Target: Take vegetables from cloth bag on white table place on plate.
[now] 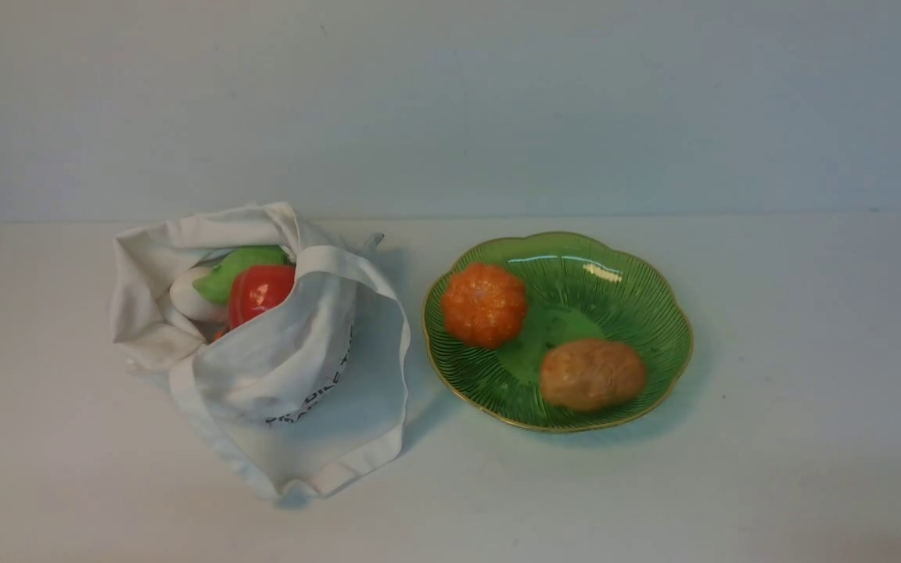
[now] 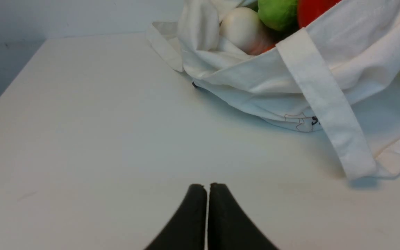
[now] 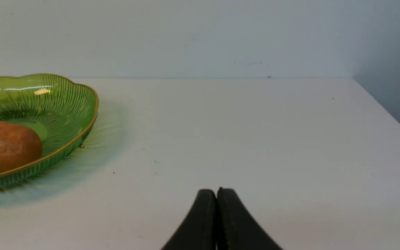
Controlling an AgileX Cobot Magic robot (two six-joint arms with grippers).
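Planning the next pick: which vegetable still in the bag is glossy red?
The round one at the bag's mouth, beside the green one; the others there are green, white and partly hidden orange.

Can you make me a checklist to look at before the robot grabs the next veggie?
1. Bag mouth open, veggies showing: ok, red, green and white ones peek out.
2. Plate has room: ok, only the orange pumpkin and potato are on it.
3. Left gripper open for grabbing: not ok, it's shut.
4. Right gripper empty: ok.
5. Strap loop won't snag: cannot tell.
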